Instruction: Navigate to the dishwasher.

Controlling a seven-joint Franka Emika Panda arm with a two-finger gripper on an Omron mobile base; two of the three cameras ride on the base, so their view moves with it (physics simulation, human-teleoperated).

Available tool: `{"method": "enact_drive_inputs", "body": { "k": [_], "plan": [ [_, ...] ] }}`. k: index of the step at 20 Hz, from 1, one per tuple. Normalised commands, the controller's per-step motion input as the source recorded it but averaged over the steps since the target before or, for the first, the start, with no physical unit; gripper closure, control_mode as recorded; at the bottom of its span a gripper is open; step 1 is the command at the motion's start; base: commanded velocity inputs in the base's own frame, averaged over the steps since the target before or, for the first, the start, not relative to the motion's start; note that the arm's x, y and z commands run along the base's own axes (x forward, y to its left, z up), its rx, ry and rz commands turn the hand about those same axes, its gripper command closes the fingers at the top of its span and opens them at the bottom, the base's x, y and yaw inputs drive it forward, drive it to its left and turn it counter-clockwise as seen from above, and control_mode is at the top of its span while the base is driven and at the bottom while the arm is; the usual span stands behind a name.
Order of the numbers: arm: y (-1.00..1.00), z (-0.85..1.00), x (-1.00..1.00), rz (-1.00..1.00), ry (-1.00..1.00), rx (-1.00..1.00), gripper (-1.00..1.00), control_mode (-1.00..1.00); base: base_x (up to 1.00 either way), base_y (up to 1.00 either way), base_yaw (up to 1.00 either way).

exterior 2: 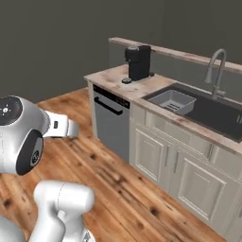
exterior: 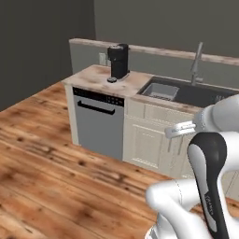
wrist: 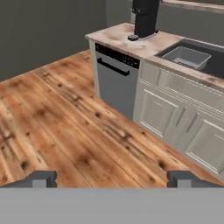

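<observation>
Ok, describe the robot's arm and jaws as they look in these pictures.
The arm is made of glossy white rounded links with dark joint sections; one black segment carries small pale lettering, too small to read. In the right base view a large white rounded shell has a black circular cap on its side. The gripper has two small dark grey blocky fingertips. No cables are visible.

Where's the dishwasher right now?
The dishwasher sits at the left end of the counter run, under the black coffee machine, left of the cream cabinet doors below the sink.
</observation>
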Motion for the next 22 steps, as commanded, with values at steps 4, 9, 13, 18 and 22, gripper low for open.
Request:
{"method": "enact_drive_inputs", "body": {
  "k": [4,9,13,18,22],
  "plan": [
    [0.0,0.0,0.0,0.0,0.0,0.0,-1.0,1.0,1.0,0.92,-0.33],
    [0.0,0.0,0.0,0.0,0.0,0.0,-1.0,1.0,1.0,1.0,-0.41],
    [0.0,0.0,0.0,0.0,0.0,0.0,-1.0,1.0,1.0,1.0,-0.43],
    [0.0,0.0,0.0,0.0,0.0,0.0,-1.0,1.0,1.0,1.0,-0.48],
    [0.0,0.0,0.0,0.0,0.0,0.0,-1.0,1.0,1.0,1.0,-0.42]
  ]
}}
